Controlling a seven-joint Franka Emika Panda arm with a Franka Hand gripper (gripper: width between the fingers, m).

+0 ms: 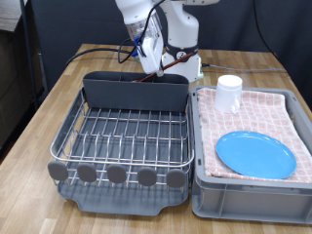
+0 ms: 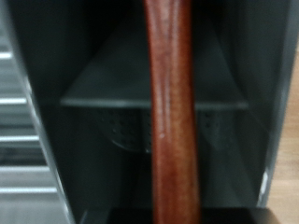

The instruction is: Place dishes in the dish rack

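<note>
The gripper (image 1: 154,66) hung right over the tall trough (image 1: 134,91) at the back of the dish rack (image 1: 122,136). It was pinching the wooden spoon (image 2: 174,121), whose long handle ran at a slant through the fingers, one end sloping down toward the trough's dark compartment. In the wrist view the handle crossed the whole picture, with the perforated floor of the trough behind it. The plate (image 1: 254,154) and the white cup (image 1: 229,93) sat well off to the side of the gripper, on the checkered cloth (image 1: 278,109) in the grey tub (image 1: 252,195).
</note>
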